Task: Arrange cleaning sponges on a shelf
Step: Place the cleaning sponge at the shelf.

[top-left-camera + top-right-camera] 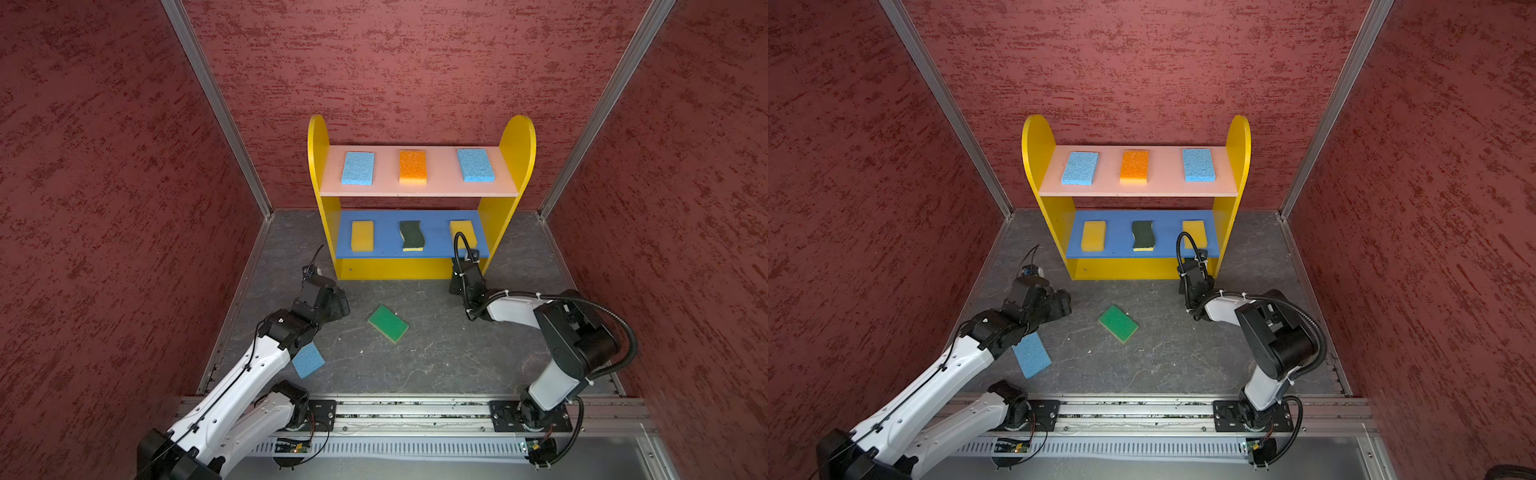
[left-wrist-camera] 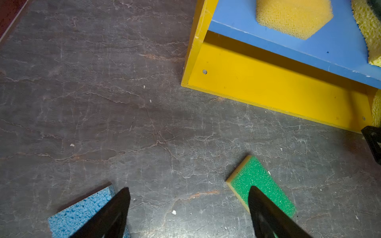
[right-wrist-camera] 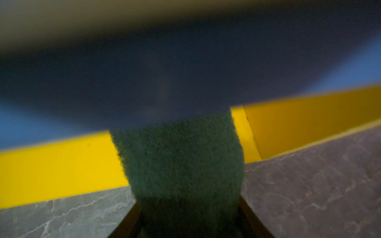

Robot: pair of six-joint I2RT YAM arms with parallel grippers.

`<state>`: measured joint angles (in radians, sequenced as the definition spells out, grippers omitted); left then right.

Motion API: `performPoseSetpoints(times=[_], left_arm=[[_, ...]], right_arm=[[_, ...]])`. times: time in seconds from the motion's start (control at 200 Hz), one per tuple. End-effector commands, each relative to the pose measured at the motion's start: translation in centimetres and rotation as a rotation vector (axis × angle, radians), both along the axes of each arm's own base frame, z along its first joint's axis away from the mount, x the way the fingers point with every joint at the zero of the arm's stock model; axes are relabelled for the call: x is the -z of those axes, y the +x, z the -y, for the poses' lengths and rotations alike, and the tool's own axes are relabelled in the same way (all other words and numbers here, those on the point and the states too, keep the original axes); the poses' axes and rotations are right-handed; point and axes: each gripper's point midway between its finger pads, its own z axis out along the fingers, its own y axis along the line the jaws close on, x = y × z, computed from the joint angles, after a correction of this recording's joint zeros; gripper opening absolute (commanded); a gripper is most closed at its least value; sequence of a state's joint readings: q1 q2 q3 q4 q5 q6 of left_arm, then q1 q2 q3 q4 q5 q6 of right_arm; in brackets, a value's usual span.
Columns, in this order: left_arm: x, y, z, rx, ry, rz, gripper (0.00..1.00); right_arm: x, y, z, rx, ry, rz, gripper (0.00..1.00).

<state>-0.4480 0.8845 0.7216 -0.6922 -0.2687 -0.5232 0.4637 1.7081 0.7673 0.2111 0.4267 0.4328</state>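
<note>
Pinching dark green sponge (image 3: 181,160) in right gripper (image 3: 189,216), holding it at front of yellow bottom board (image 3: 61,169) of shelf (image 1: 515,166), right end. Guessing light, soft, squashy, rough on top, so not slipping; needing only gentle squeeze. Hanging left gripper (image 2: 189,190) wide open, empty, over floor between light blue sponge (image 1: 308,360) and bright green sponge (image 1: 388,323). Thinking of grabbing those across short width, near middle. Seeing six more sponges on pink and blue boards.
</note>
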Motion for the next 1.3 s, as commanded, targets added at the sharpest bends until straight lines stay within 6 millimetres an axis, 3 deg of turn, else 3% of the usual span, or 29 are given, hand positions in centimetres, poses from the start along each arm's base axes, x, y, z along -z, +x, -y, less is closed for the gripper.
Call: performPoseSetpoints(times=[0.0, 0.386, 1.117, 1.293], left_arm=[[-0.5, 0.5, 0.1, 0.004, -0.002, 0.025, 0.9], [-0.3, 0.5, -0.2, 0.001, 0.015, 0.027, 0.9], [-0.3, 0.7, -0.4, -0.008, 0.024, 0.032, 0.9], [-0.3, 0.6, -0.4, -0.009, 0.023, 0.032, 0.9]], right_arm=[[-0.8, 1.3, -0.7, -0.023, 0.017, 0.034, 0.54], [0.1, 2.2, -1.0, -0.005, 0.022, 0.011, 0.55], [3.8, 0.5, 0.0, 0.025, 0.003, -0.075, 0.59], [3.6, 0.2, 0.4, 0.036, -0.011, -0.078, 0.66]])
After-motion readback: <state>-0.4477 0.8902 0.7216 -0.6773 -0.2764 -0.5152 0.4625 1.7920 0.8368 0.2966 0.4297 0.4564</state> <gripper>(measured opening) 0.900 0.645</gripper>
